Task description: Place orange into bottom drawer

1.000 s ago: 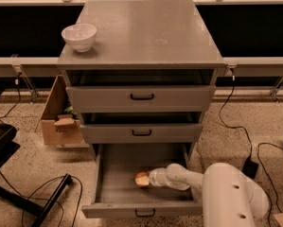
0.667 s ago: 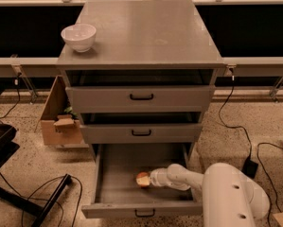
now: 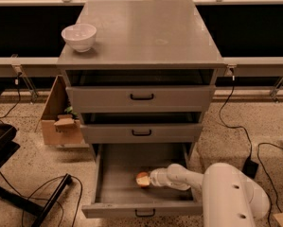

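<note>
A cardboard box [image 3: 60, 122] sits on the floor at the far left, against the side of the desk [image 3: 145, 37]. On the desk's top, near its left front corner, a white bowl [image 3: 79, 36] stands upright. The two upper drawers [image 3: 142, 98] are pushed in, and the bottom drawer [image 3: 116, 174] is pulled well out. Inside it, a little right of centre, the orange [image 3: 140, 178] lies low over the drawer floor, just where it was a second ago. The gripper [image 3: 149, 179] is right up against its right side, down inside the drawer, and has not shifted either. I cannot tell whether it grips the fruit or has let go. The white arm [image 3: 228, 193] reaches in from the lower right, over the drawer's right wall, in the same pose as before. A black cable [image 3: 235, 122] trails across the floor further right.
</note>
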You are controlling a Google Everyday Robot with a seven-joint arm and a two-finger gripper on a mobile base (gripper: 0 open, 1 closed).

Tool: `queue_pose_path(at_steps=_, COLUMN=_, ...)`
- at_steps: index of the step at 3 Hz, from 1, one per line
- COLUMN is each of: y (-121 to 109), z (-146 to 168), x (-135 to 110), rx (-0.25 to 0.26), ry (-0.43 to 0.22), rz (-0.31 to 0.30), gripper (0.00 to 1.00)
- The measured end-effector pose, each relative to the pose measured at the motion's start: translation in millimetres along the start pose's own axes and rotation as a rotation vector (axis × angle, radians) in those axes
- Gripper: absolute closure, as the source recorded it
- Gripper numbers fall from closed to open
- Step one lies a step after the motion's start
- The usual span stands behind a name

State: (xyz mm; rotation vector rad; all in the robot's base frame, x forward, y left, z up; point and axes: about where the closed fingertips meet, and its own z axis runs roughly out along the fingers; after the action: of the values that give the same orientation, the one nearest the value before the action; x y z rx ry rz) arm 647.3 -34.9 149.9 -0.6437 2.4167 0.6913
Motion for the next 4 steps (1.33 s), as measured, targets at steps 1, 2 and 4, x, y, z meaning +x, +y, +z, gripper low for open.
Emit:
queue_pose_path(at_steps=1, y=0.1, z=0.0, x=0.0, rx=0.000, ry=0.000, rz=0.000, gripper=0.12)
queue_pose_path(at_steps=2, y=0.1, z=0.1, x=0.1, rx=0.000, ry=0.000, rz=0.000, gripper=0.00)
queue_pose_path(at_steps=4, y=13.1, z=-21.0, x=-4.6, rx=-0.006, ry=0.035, rz=-0.034, gripper=0.00)
